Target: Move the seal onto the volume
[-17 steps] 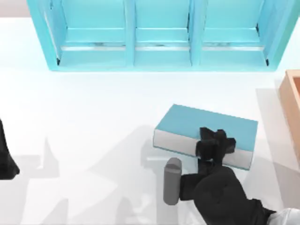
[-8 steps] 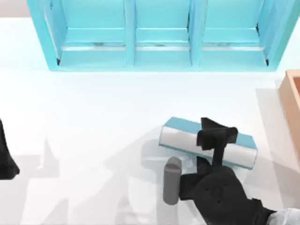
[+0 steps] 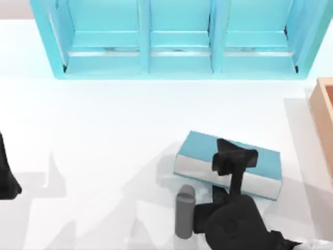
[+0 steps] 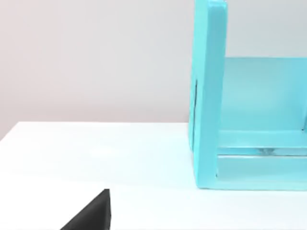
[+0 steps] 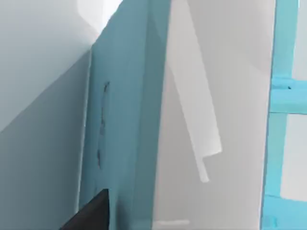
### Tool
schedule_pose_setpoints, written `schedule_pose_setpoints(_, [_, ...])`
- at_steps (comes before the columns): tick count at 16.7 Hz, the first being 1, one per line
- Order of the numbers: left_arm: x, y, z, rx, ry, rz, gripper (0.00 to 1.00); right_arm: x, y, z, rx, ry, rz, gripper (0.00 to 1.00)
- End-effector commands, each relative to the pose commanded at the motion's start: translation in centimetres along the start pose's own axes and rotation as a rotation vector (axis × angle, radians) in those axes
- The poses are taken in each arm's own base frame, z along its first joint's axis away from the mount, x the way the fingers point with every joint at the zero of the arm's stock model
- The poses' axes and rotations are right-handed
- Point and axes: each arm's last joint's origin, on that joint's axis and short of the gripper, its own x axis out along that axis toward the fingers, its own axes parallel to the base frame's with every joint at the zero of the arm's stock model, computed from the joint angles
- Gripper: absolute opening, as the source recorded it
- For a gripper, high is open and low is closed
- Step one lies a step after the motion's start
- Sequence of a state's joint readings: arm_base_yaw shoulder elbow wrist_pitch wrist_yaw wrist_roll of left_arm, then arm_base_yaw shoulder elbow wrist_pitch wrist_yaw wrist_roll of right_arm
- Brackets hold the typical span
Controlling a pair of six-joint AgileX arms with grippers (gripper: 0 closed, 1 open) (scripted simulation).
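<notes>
- One volume (image 3: pixel 200 147), teal cover up, lies toward the table's (image 3: pixel 104 135) near right; a second ago tilted, half a second ago tipped on edge, now still tilted.
- Right gripper (image 3: pixel 232 158) is at its raised near edge; finger spacing cannot be told.
- Seal: hidden, location unconfirmed; placement looks unfinished.
- Left arm (image 3: pixel 6 177) parked at left edge.
- Shelf unit (image 3: pixel 177 62) along far edge.

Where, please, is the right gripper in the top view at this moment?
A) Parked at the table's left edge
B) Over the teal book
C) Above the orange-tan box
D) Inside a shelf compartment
B: in the top view the right gripper sits over the teal book, which lies on the white table, well short of the turquoise shelf unit and of the orange-tan box.
</notes>
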State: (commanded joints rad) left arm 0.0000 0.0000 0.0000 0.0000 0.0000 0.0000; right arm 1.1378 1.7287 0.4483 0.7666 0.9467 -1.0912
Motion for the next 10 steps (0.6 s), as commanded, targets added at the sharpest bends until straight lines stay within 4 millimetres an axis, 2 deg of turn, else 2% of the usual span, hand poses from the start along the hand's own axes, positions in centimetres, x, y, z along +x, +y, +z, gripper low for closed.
schedule_pose_setpoints(5, [0.0,0.0,0.0,0.0,0.0,0.0,1.0,-4.6,2.7,2.5,0.003,-0.039,0.074,1.0])
schedule_pose_setpoints(10, [0.0,0.0,0.0,0.0,0.0,0.0,1.0,-9.7,4.5,2.7,-0.037,-0.021,0.089,1.0])
